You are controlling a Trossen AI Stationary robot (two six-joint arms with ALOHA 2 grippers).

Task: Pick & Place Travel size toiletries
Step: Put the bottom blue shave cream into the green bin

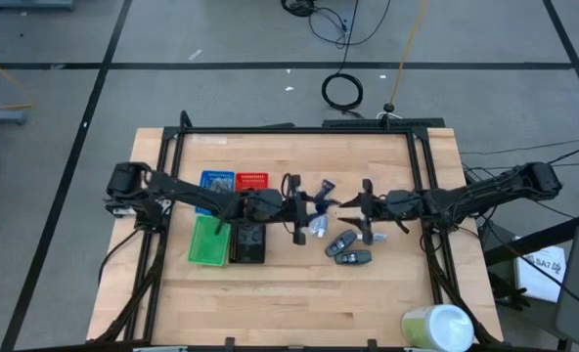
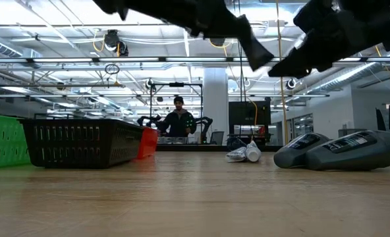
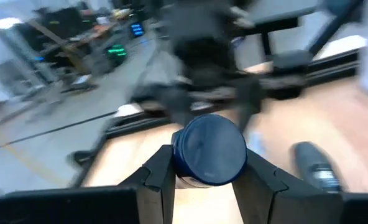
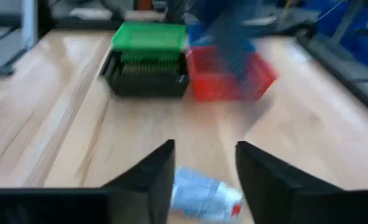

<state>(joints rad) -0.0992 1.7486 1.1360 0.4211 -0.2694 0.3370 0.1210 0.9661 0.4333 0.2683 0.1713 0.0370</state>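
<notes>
My left gripper (image 1: 302, 209) hangs over the table's middle, shut on a small bottle with a round dark-blue end (image 3: 209, 149). My right gripper (image 4: 206, 155) is open to its right (image 1: 366, 209), raised above the table. A white-and-blue tube with a red end (image 4: 206, 194) lies flat on the wood below and between its fingers, apart from them. This tube also shows in the high view (image 1: 319, 227). Two dark grey oblong packs (image 1: 348, 250) lie flat near it, large in the low view (image 2: 340, 149). Another small item (image 1: 327, 188) lies farther back. My left gripper pinches the small bottle between its two fingers, one on each side of the round body just behind the dark-blue end (image 3: 199, 180). The blue end faces back toward the left wrist camera. The bottle is lifted clear of the table.
Four trays stand left of the middle: blue (image 1: 216, 182), red (image 1: 252, 181), green (image 1: 208, 241) and black (image 1: 247, 243). A big pale green-white cylinder (image 1: 436, 328) lies at the near right corner. A person (image 2: 179, 122) sits far behind the table.
</notes>
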